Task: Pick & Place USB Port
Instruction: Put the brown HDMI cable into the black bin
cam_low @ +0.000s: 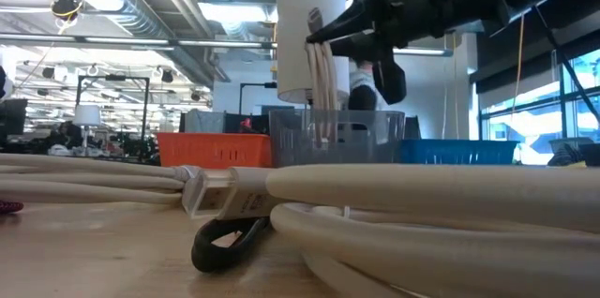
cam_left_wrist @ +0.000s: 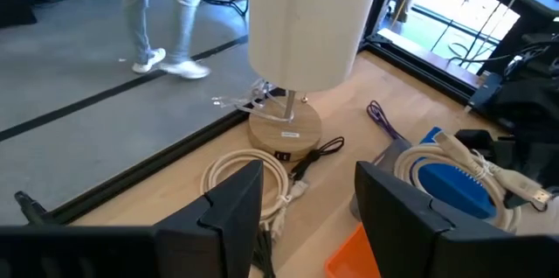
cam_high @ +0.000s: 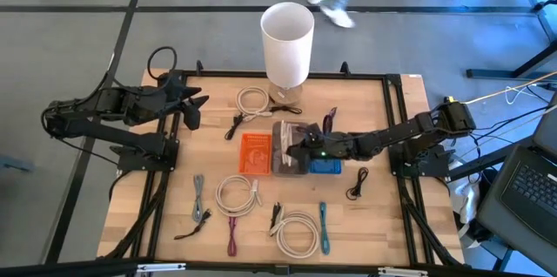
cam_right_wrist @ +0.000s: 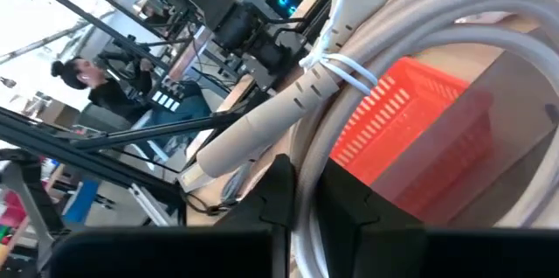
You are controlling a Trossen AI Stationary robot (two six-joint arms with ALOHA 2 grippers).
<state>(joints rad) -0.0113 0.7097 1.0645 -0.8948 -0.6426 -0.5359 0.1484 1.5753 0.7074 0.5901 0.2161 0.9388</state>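
**Cable over the bins — release pending**

Right tool (cam_high: 294,144) clenched on a coiled white cable (cam_right_wrist: 410,59), hanging above the clear bin (cam_high: 287,148) at mid-counter. Seen from the low view, loops dangling from the tool down toward that bin's rim — not yet settled inside. Placing step, by the look of it: next, lower until the coil clears the walls, then let go; a stiff coil likely to spring or catch on the rim.

Orange bin (cam_high: 256,152) touching the clear one on its left, apparently bare inside. Blue bin (cam_high: 326,167) on the other side, mostly hidden under the arm; contents not clear from above.

Left tool (cam_high: 193,111) released, holding nothing, waiting near the left edge of the counter (cam_high: 365,225), pointed toward the lamp (cam_high: 287,42).

More cables scattered across the near side.
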